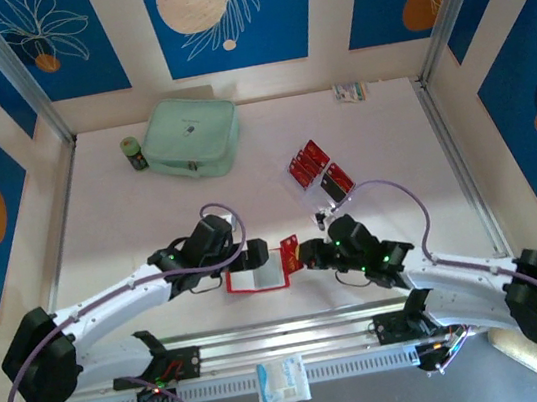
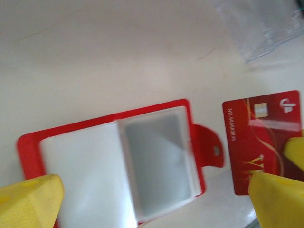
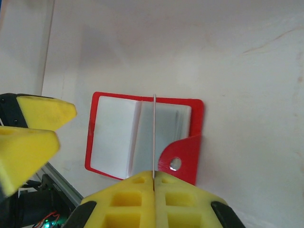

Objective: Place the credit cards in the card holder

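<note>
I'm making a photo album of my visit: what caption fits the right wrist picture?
Right fingers pinch a card edge-on over the open red card holder on the white table.

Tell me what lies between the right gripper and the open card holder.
One red credit card, pinched in the shut right gripper, reaches toward the card holder. The top view shows this.

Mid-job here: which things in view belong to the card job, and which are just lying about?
Job: open card holder; credit card pinched in the right gripper; spare credit cards behind.
Lying about: mint-green zip case; dark green container; small packet at back wall; white packet by arm bases.
</note>
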You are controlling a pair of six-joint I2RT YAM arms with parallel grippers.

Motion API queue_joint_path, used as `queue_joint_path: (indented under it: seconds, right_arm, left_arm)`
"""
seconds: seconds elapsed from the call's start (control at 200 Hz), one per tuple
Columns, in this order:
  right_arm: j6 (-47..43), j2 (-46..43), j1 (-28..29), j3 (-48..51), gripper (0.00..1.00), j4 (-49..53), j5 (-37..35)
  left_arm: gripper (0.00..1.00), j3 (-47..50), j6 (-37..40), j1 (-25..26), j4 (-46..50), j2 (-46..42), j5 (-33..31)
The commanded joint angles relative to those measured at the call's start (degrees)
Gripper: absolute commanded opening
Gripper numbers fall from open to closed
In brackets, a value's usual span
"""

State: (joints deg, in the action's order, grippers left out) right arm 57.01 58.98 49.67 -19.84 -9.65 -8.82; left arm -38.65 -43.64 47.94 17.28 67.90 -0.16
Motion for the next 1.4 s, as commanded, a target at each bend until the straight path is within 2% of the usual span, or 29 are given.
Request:
queue_joint_path:
  seconds: [0.0, 0.425, 0.545, 0.68, 0.9, 1.055, 1.395]
  right_arm:
    - [-0.08, 3.49, 1.67, -1.79, 0.00, -6.89, -1.44]
    - [-0.74, 13.70, 6.70, -4.04, 0.00, -16.74, -3.81]
    - [-1.03, 13.46, 8.14, -5.14, 0.00, -13.98, -6.92]
    - [-0.34, 12.91, 8.25, -2.46, 0.00, -17.95, -7.95]
    - [-0.93, 14.94, 7.94, -2.22, 0.00, -20.43, -5.02]
    - [-0.02, 18.50, 8.07, -1.31, 0.00, -26.10, -3.51]
    - [0.54, 21.20, 8.68, -0.40, 0.00, -30.80, -5.48]
  left_arm:
    - [1.00, -0.41, 4.23, -0.38, 5.54, 1.31, -3.20]
    - [1.00, 3.75, 4.84, -0.39, 9.64, 2.59, -11.02]
    - [1.00, 4.83, 4.79, -0.37, 9.36, 2.56, -11.51]
    - [1.00, 6.09, 4.64, -0.37, 8.67, 2.98, -12.11]
    - [1.00, 8.06, 3.85, -0.39, 7.24, 3.57, -12.75]
    - [1.00, 8.41, 3.82, -0.39, 7.41, 3.91, -13.44]
    - [1.00, 10.52, 1.90, -0.35, 7.80, 3.31, -14.97]
